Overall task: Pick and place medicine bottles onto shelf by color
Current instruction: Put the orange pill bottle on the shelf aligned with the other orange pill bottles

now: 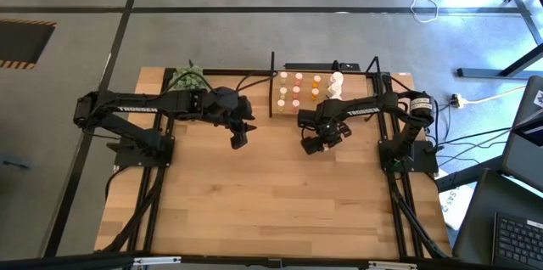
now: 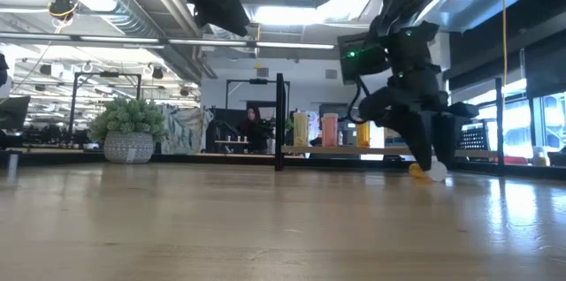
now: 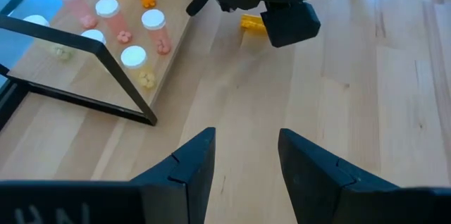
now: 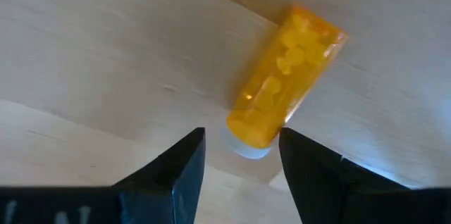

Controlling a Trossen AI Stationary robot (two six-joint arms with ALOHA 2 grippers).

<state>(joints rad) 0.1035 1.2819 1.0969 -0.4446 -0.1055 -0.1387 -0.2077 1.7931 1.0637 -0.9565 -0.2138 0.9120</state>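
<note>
An orange medicine bottle (image 4: 285, 76) with a white cap lies on its side on the tabletop, in front of the shelf (image 1: 356, 83). My right gripper (image 4: 243, 160) points down over it, open. Its fingers stand on either side of the cap end, apart from it. The low view shows this bottle (image 2: 416, 170) on the wood under the gripper. Several small bottles (image 1: 297, 90) with white caps and orange, pink or yellowish bodies stand upright in rows on the shelf board. My left gripper (image 3: 246, 160) hangs open above the table to the left of the shelf, with nothing between its fingers.
A thin black metal frame (image 3: 106, 58) stands at the shelf's left end. Larger white bottles (image 1: 336, 83) stand on the shelf's right part. A green plant ball (image 1: 185, 77) sits at the table's far left. Bare wood (image 1: 271, 202) fills the near half.
</note>
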